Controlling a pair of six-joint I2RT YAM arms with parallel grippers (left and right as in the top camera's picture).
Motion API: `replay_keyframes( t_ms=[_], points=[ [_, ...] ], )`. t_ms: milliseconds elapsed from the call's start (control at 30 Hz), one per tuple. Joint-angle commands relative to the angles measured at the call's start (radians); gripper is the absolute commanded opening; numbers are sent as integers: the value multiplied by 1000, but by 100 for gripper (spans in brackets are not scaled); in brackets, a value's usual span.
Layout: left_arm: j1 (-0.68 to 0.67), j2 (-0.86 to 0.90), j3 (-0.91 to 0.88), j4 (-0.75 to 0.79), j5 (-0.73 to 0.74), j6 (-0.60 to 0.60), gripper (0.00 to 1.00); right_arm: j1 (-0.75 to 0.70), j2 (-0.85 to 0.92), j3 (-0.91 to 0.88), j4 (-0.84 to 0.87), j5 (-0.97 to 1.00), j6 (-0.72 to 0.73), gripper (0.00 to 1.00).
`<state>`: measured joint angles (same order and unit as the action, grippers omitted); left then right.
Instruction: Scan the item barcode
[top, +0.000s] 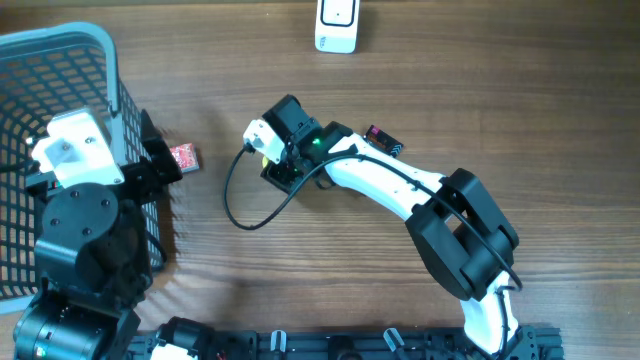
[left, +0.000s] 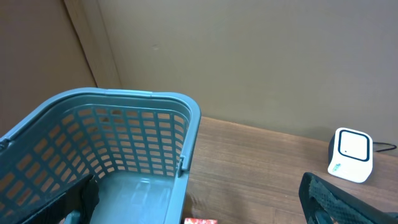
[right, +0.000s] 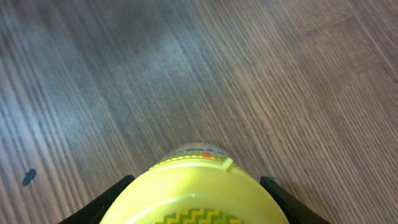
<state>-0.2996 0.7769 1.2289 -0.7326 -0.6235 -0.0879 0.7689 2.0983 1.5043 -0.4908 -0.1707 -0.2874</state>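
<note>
At mid-table the right gripper (right: 196, 184) sits over a yellow-lidded jar (right: 194, 200), one finger on each side of the lid. Whether the half-closed jaws already grip it cannot be told. The white scanner (top: 337, 25) stands well apart at the far edge, nearer this arm. The left gripper (top: 157, 152) hangs wide open at the basket (top: 95, 45).
</note>
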Motion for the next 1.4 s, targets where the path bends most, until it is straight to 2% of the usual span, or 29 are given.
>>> replay_keyframes(
  t_ms=[0, 333, 867, 1133, 1367],
  points=[
    [5, -6, 9, 0, -14, -10, 100, -3, 23, 17, 2, 65, 79, 60],
    [5, -6, 9, 0, -14, -10, 100, -3, 23, 17, -10, 67, 275, 60],
    [5, -6, 9, -1, -14, -25, 100, -14, 11, 18, -156, 61, 579, 59],
    [5, -6, 9, -5, -14, -24, 100, -53, 3, 27, -248, -26, 666, 55],
    [5, -6, 9, -5, -14, -25, 100, -135, 3, 40, -282, -200, 680, 52]
  ],
)
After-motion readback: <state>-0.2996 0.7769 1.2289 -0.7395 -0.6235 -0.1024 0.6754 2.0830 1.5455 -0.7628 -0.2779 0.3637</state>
